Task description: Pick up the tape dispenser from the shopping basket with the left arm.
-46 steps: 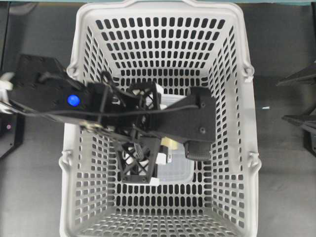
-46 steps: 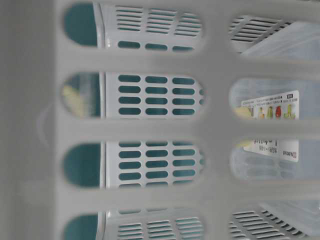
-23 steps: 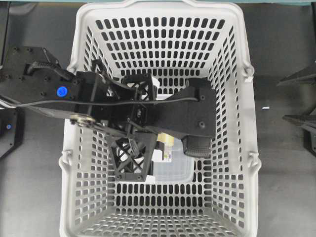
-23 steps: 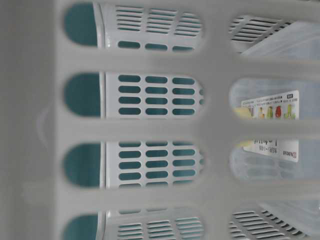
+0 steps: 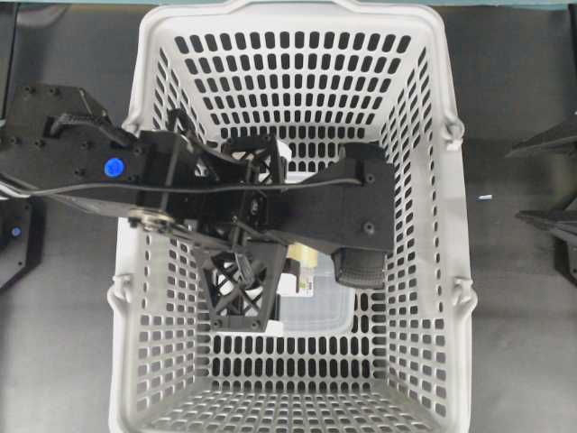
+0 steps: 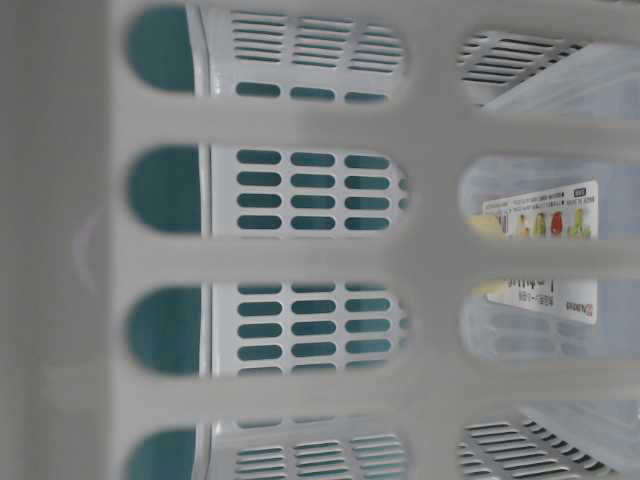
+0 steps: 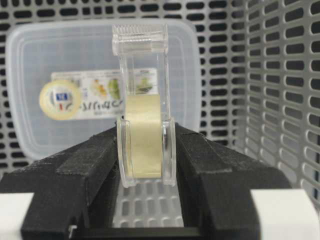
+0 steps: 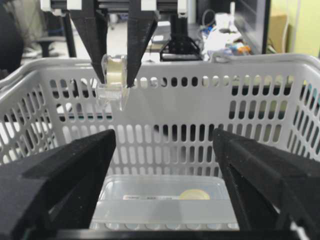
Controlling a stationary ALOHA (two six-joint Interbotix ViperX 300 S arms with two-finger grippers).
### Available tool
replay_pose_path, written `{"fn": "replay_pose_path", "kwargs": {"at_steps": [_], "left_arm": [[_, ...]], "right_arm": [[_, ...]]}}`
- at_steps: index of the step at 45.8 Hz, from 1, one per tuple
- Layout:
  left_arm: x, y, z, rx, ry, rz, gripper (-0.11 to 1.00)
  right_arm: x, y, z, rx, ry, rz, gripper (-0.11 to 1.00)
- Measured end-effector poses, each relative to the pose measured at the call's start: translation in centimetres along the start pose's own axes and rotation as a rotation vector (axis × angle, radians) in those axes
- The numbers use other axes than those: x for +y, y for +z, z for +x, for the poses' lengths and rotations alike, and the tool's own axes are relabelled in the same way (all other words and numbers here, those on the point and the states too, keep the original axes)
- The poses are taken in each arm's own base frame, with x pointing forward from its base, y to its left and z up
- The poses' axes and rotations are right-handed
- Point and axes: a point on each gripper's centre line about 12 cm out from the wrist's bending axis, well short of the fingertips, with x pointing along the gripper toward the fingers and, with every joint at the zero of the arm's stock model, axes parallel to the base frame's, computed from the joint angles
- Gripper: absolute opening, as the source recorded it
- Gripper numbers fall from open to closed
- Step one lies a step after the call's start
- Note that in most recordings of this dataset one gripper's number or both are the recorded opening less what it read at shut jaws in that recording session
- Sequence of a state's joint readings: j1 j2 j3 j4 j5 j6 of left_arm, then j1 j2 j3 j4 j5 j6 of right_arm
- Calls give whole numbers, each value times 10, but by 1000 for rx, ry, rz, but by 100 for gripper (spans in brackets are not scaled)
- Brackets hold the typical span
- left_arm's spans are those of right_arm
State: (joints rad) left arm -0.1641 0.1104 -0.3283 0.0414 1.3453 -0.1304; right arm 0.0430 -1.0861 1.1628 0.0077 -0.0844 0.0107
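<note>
The tape dispenser point(image 7: 145, 135) is a narrow clear plastic holder with a pale yellow roll. My left gripper point(image 7: 145, 145) is shut on it, one pad on each flat side of the roll. The right wrist view shows the left gripper point(image 8: 114, 82) holding the tape dispenser point(image 8: 113, 70) in the air, about level with the far rim of the shopping basket point(image 8: 250, 65). From overhead the left arm point(image 5: 343, 216) reaches over the light grey basket point(image 5: 451, 271) and hides the dispenser. My right gripper point(image 8: 165, 150) is open and empty, outside the basket.
A clear lidded container point(image 7: 95, 65) with a printed label and a round yellow sticker lies on the basket floor below the dispenser. It also shows in the table-level view point(image 6: 545, 225) and the overhead view point(image 5: 315, 311). The basket walls point(image 7: 280, 75) stand close on the right.
Between 1.0 s and 0.5 s ago the left arm rose and drew back to the left, and a yellowish shape left the table-level view. Since then almost nothing has moved.
</note>
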Motion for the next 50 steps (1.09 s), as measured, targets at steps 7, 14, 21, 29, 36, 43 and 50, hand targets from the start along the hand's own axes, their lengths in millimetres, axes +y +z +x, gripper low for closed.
{"fn": "replay_pose_path", "kwargs": {"at_steps": [7, 14, 21, 29, 36, 43, 50], "left_arm": [[0, -1, 0, 5, 1, 0, 29], [0, -1, 0, 5, 1, 0, 29], [0, -1, 0, 6, 1, 0, 29], [0, -1, -1, 3, 2, 0, 29], [0, -1, -1, 3, 0, 0, 29], [0, -1, 0, 6, 2, 0, 29], [0, -1, 0, 6, 2, 0, 29]], "right_arm": [[0, -1, 0, 3, 2, 11, 75], [1, -1, 0, 3, 3, 21, 75], [1, -2, 0, 5, 3, 20, 75], [1, -1, 0, 3, 6, 20, 75], [1, -1, 0, 3, 8, 22, 75], [1, -1, 0, 3, 8, 22, 75], [1, -2, 0, 5, 8, 22, 75]]}}
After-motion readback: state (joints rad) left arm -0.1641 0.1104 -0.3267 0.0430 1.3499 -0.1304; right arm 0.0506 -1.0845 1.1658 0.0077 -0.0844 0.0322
